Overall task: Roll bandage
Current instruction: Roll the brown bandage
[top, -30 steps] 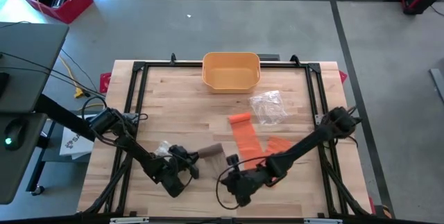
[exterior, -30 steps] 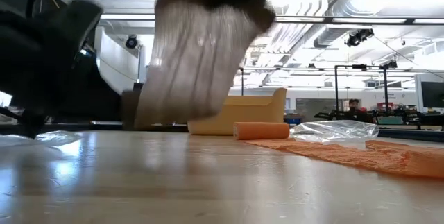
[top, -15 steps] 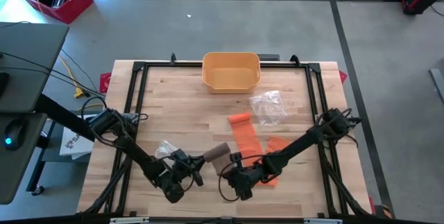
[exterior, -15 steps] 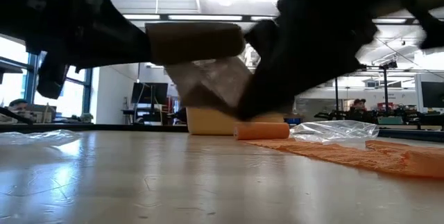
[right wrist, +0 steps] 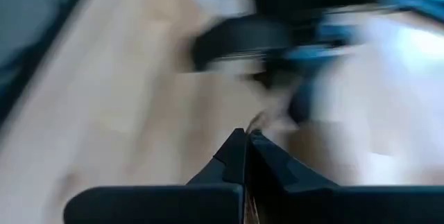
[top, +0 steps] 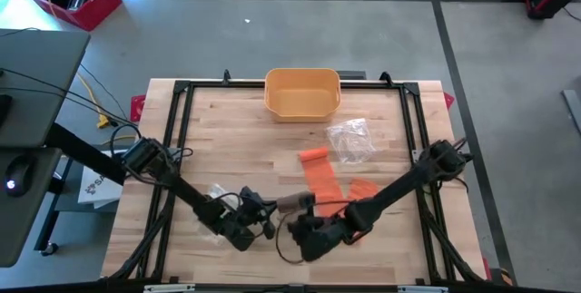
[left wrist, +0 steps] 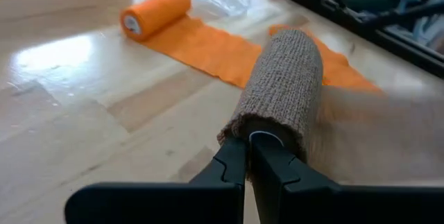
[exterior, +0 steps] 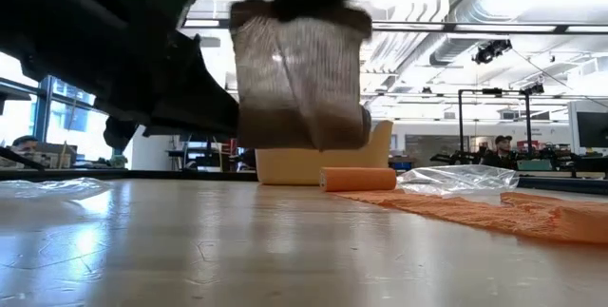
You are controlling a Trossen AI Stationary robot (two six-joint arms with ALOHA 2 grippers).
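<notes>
Item: brown bandage roll (top: 292, 202), knitted, partly wound. Location: lower centre of the high view, lifted clear of the tabletop (top: 236, 139), between the two pincers.

Left pincer (top: 263, 215): fingers closed together on the near end of the roll, gripping at its core; in the left wrist view the roll (left wrist: 277, 89) runs straight away from the fingertips.

Right pincer (top: 300, 225): lower centre of the high view, just right of the left one and close under the roll. Its fingers appear pressed together in the right wrist view, apparently pinching the loose tail, though motion blur leaves the held item uncertain.

Loose tail (exterior: 299, 79): a flat brown sheet hanging across the upper centre of the low view.

Key relation: the roll's long axis lies roughly left to right in the high view, in line with the left pincer's reach. Both arms are about equally near; the left holds the core, so winding likely turns on that axis.

Also present: orange bandage (top: 318, 170), part unrolled, centre right; yellow bin (top: 302, 93), upper centre; clear plastic wrapper (top: 350, 139), right of centre.
</notes>
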